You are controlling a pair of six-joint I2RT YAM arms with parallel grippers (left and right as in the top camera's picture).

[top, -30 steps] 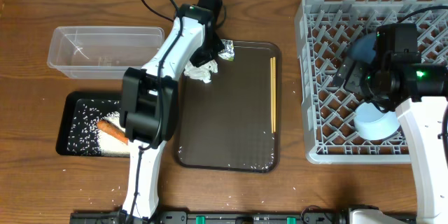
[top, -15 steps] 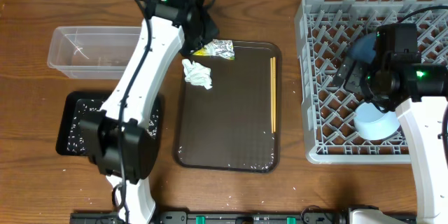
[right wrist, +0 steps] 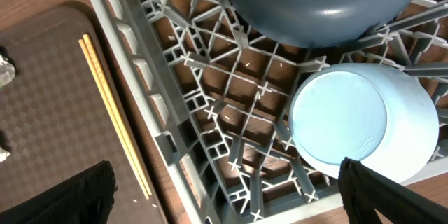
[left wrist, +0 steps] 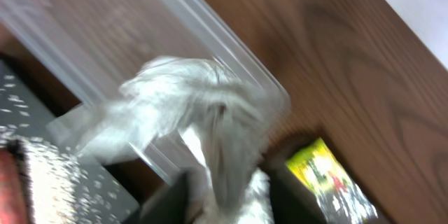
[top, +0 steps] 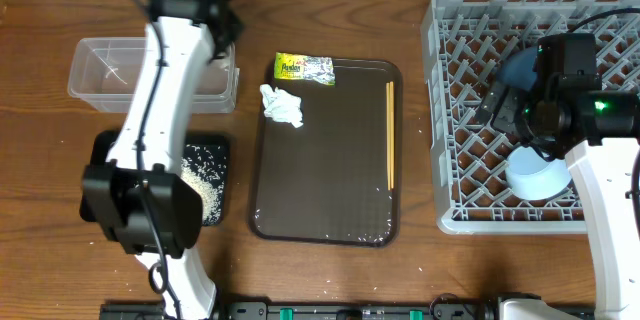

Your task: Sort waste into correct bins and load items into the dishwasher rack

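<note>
Wooden table: left hand has swung from brown tray to clear tub.

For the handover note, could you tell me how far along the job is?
Done: rice in the black tray; dark blue bowl and light blue bowl in the rack. In hand: a crumpled whitish scrap at the left gripper, over the clear tub. Left: tissue, snack wrapper and chopsticks on the brown tray.

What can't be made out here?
Left wrist view: motion blur; the whitish thing between the left fingers can't be identified, nor whether it is gripped.
Overhead: the left arm hides those fingers and part of the black tray.
Overhead: the right arm covers part of the dark blue bowl.
Right wrist: top edge cuts that bowl off.
</note>
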